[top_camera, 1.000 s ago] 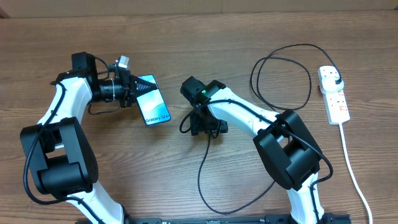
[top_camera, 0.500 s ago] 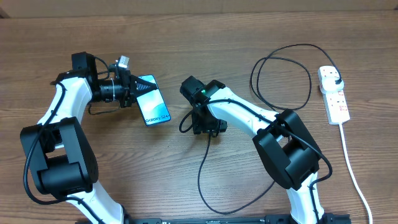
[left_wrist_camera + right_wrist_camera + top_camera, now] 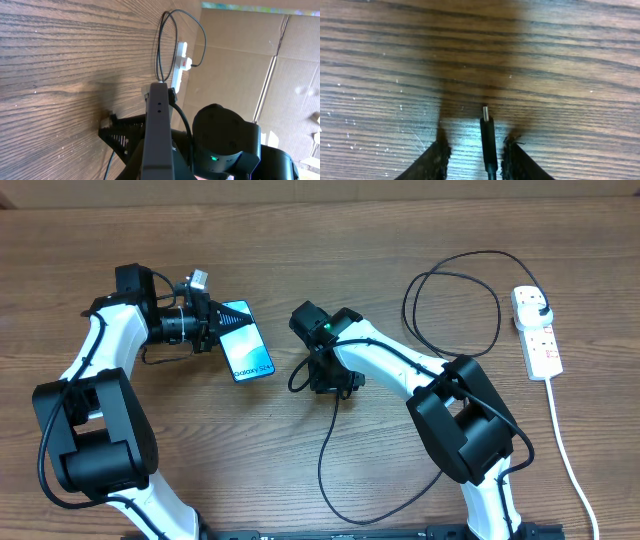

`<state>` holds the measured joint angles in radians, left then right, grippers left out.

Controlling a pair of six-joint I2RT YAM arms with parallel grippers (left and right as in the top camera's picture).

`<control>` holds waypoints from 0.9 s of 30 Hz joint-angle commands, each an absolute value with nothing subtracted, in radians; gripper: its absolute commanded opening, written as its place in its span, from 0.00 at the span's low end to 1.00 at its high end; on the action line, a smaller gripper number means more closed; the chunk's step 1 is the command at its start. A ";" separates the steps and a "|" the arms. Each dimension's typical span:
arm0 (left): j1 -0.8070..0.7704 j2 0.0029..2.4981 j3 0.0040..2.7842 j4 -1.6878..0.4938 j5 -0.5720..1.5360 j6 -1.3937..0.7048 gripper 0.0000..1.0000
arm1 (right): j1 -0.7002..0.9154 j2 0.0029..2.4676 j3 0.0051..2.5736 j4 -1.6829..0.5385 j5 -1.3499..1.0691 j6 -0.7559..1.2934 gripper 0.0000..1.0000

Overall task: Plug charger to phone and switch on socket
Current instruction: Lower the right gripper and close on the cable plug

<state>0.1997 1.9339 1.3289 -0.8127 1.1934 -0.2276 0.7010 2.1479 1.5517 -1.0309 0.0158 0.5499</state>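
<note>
Table (image 3: 330,240): brown wood grain, shadowed just ahead of the right jaws.
Room: cardboard sheets (image 3: 235,55) stand beyond the table's edge.
Left gripper (image 3: 213,326): jaws clamped on one end of the phone (image 3: 250,348), whose screen is lit.
Right gripper (image 3: 328,385): fingers (image 3: 436,159) flank the charger (image 3: 488,140) tip, with gaps on both sides; not gripping it yet.
Socket (image 3: 537,332): well apart from both jaws, with the charger's plug seated in it.

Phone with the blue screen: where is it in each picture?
Overhead: phone left of middle, screen up.
Left wrist: phone bottom middle, seen edge-on.
Right wrist: not in it.
Shared landmark: white power strip, at overhead's right edge and left wrist's top middle.
</note>
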 commanded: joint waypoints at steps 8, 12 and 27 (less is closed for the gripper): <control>0.196 1.915 1.334 -0.815 1.227 -0.201 0.04 | 0.690 2.183 1.558 -1.023 0.080 0.552 0.31; 0.196 1.915 1.334 -0.815 1.227 -0.201 0.04 | 0.689 2.183 1.558 -1.023 0.093 0.552 0.25; 0.195 1.915 1.334 -0.816 1.224 -0.201 0.04 | 0.683 2.183 1.558 -1.023 0.096 0.552 0.15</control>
